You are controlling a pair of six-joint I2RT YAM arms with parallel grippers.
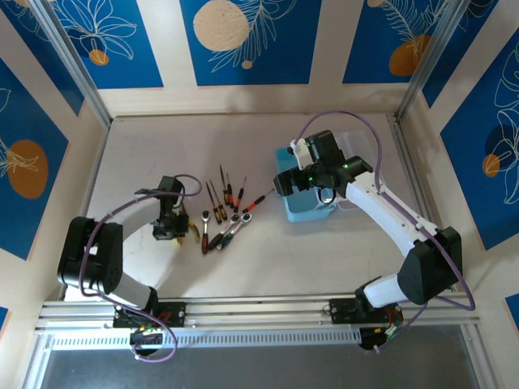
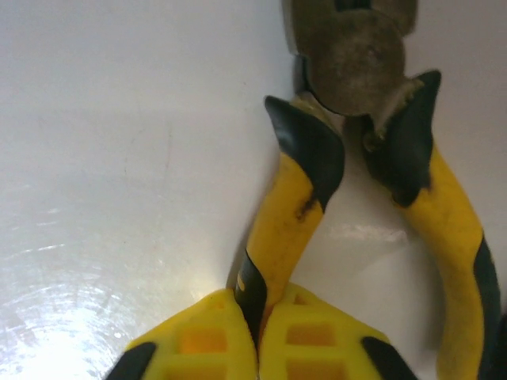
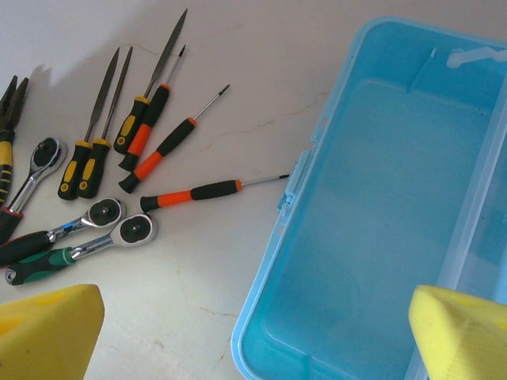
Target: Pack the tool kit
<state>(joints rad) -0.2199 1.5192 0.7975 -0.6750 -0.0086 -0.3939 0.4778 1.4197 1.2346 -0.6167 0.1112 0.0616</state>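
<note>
Left claw (image 2: 257,336) pinched shut on one handle of the pliers (image 2: 297,198) on the table (image 2: 119,158), right claw (image 3: 253,332) spread wide over the open blue case (image 3: 396,198), screwdrivers (image 3: 170,146) and wrenches (image 3: 87,226) lying beside it

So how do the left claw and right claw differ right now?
The left claw is shut on one yellow handle of the pliers, down at the table; the right claw is wide open, empty, above the rim of the blue case. Both have yellow fingers.
</note>
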